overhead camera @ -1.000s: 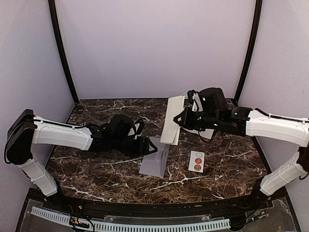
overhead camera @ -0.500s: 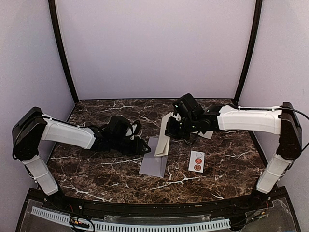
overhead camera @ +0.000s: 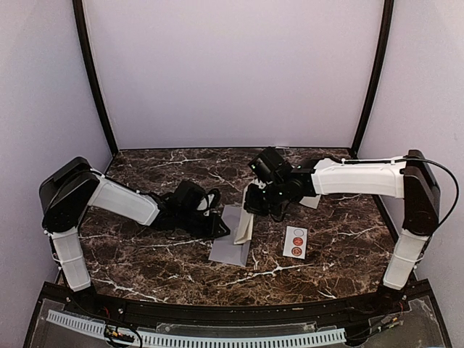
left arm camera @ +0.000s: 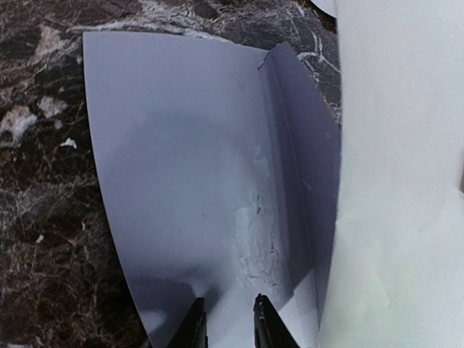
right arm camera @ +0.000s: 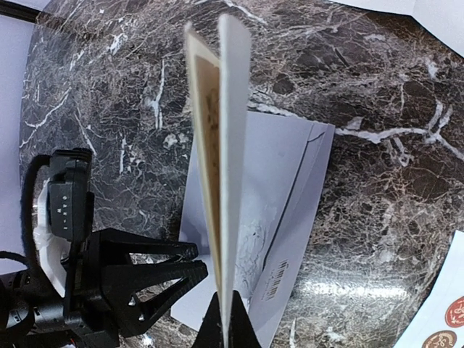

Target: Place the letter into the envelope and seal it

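The grey-lavender envelope (overhead camera: 230,245) lies flat on the marble table, its flap (left arm camera: 299,167) folded up along one long side. It also shows in the right wrist view (right arm camera: 290,181). My right gripper (overhead camera: 255,206) is shut on the folded cream-white letter (overhead camera: 244,228) and holds it on edge, lower end over the envelope. The letter runs up the right wrist view (right arm camera: 221,145) from my fingertips (right arm camera: 226,322). My left gripper (overhead camera: 222,229) sits low at the envelope's left edge. Its fingers (left arm camera: 194,330) are a narrow gap apart over the paper, with nothing seen between them. The letter (left arm camera: 399,181) stands just to their right.
A small white sticker strip with round red seals (overhead camera: 295,241) lies right of the envelope, and its corner shows in the right wrist view (right arm camera: 444,325). A white sheet (overhead camera: 312,201) lies behind the right arm. Purple walls and black posts enclose the table (overhead camera: 145,261).
My right gripper has carried the letter left and down, closer to the envelope. My left gripper stays at the envelope's left edge, and its arm has shifted slightly.
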Robot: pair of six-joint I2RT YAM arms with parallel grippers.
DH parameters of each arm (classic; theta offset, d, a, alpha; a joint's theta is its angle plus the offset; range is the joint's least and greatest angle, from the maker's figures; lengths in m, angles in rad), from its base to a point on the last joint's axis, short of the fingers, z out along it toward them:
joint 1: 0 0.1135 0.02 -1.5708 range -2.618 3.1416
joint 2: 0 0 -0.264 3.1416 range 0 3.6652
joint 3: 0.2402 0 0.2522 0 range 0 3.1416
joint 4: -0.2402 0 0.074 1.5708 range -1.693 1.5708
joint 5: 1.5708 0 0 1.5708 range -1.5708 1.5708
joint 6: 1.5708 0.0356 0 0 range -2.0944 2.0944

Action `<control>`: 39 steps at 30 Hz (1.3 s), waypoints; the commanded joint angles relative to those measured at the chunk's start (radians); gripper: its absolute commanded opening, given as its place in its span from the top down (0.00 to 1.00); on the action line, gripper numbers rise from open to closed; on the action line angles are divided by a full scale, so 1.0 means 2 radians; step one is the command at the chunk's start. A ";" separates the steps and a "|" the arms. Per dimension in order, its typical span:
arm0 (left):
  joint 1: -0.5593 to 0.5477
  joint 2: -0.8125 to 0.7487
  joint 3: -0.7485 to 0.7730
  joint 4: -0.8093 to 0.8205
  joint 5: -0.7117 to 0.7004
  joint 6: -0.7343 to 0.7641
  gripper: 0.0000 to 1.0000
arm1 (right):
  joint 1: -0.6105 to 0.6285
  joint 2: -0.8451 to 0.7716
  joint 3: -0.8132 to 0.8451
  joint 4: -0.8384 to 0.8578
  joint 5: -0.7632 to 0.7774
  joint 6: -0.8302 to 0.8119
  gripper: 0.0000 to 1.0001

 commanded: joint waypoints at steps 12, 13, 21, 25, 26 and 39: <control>0.001 0.013 -0.017 -0.009 -0.020 0.007 0.81 | 0.003 -0.010 -0.028 -0.065 0.044 0.017 1.00; 0.001 0.013 -0.018 -0.010 -0.020 0.007 0.81 | 0.003 -0.011 -0.030 -0.066 0.044 0.017 1.00; 0.001 0.007 -0.023 -0.016 -0.023 0.008 0.81 | -0.004 -0.023 -0.069 -0.029 0.015 0.007 1.00; 0.001 0.007 -0.022 -0.016 -0.019 0.008 0.81 | -0.016 -0.040 -0.122 0.044 -0.023 0.004 1.00; 0.001 0.006 -0.022 -0.017 -0.018 0.008 0.81 | -0.017 -0.041 -0.129 0.052 -0.034 0.005 1.00; 0.001 0.006 -0.024 -0.014 -0.008 0.003 0.81 | -0.017 -0.024 -0.146 0.101 -0.047 -0.012 1.00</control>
